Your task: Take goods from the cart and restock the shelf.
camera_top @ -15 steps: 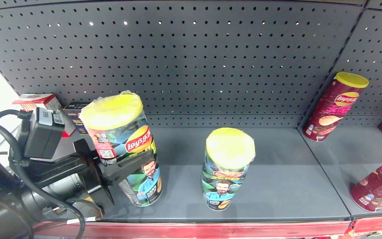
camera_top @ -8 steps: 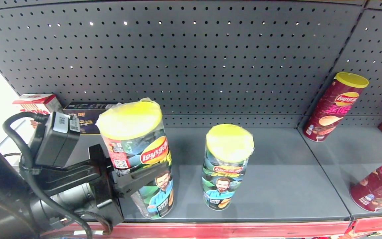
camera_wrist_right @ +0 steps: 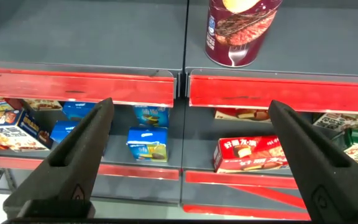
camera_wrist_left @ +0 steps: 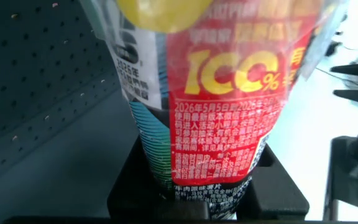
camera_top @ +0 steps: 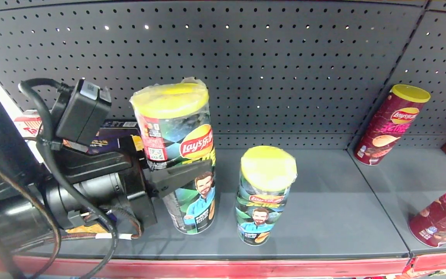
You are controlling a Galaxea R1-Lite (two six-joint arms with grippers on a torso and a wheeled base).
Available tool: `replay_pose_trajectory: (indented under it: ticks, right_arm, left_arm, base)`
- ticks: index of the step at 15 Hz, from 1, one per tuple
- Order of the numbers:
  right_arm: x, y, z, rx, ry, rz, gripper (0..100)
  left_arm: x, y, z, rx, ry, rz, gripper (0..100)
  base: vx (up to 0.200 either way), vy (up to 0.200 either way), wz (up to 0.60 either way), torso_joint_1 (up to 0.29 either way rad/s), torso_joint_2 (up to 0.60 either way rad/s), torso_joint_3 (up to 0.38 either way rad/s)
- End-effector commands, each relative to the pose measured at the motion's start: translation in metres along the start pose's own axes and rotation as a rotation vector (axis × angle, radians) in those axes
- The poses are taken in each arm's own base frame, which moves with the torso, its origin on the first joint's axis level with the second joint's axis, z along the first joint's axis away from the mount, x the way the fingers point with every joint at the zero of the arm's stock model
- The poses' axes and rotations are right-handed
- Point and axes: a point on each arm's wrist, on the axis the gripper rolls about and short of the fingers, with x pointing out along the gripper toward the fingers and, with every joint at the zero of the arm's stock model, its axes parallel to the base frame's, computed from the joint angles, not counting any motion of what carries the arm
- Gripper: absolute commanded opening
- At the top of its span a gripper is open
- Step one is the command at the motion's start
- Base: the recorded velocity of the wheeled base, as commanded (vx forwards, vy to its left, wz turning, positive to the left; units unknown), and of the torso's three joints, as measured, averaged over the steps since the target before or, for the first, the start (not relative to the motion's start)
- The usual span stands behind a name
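Observation:
A chips can (camera_top: 176, 155) with a yellow lid and a cartoon man on its label is upright over the grey shelf (camera_top: 323, 209), left of centre. My left gripper (camera_top: 178, 170) is shut on its middle, coming in from the left. I cannot tell whether its base touches the board. In the left wrist view the can's red label (camera_wrist_left: 222, 112) sits between the black fingers of the left gripper (camera_wrist_left: 207, 180). A matching can (camera_top: 265, 193) stands free just to its right. My right gripper (camera_wrist_right: 191, 155) is open and holds nothing, facing lower shelves with red edge strips.
Two maroon chips cans stand at the right: one (camera_top: 393, 124) against the pegboard, one (camera_top: 443, 217) near the front edge. Small boxes (camera_top: 33, 120) lie at the back left. Boxed goods (camera_wrist_right: 247, 155) sit on the lower shelves.
My left arm has carried the held can to the right and deeper onto the shelf, closer to the standing can. The standing can has stayed in place.

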Motion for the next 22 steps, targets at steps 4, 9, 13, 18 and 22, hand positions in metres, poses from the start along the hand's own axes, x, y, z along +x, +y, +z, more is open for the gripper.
replay_pose_trajectory:
  ticks: [4,9,13,18,22]
  right_arm:
    - [0.000,0.000,0.000,-0.001,0.005,0.000,100]
    - [0.000,0.000,0.000,-0.001,0.005,0.001,100]
    - [0.000,0.000,0.000,-0.001,0.005,0.001,100]
    - [0.000,0.000,0.000,-0.001,0.005,0.000,100]
    - [0.000,0.000,0.000,-0.001,0.005,0.001,100]
  left_arm:
    - [0.038,0.053,0.009,0.010,-0.010,-0.093,0]
    - [0.079,0.099,0.012,0.029,-0.026,-0.117,0]
    - [0.101,0.109,-0.007,0.008,-0.001,-0.165,0]
    - [0.126,0.128,-0.029,0.062,0.039,-0.171,0]
    - [0.134,0.137,-0.036,0.076,0.039,-0.167,0]
  base:
    - [0.000,0.000,0.00,0.000,0.00,0.000]
    - [0.000,0.000,0.00,0.000,0.00,0.000]
    - [0.000,0.000,0.00,0.000,0.00,0.000]
    - [0.000,0.000,0.00,0.000,0.00,0.000]
    - [0.000,0.000,0.00,0.000,0.00,0.000]
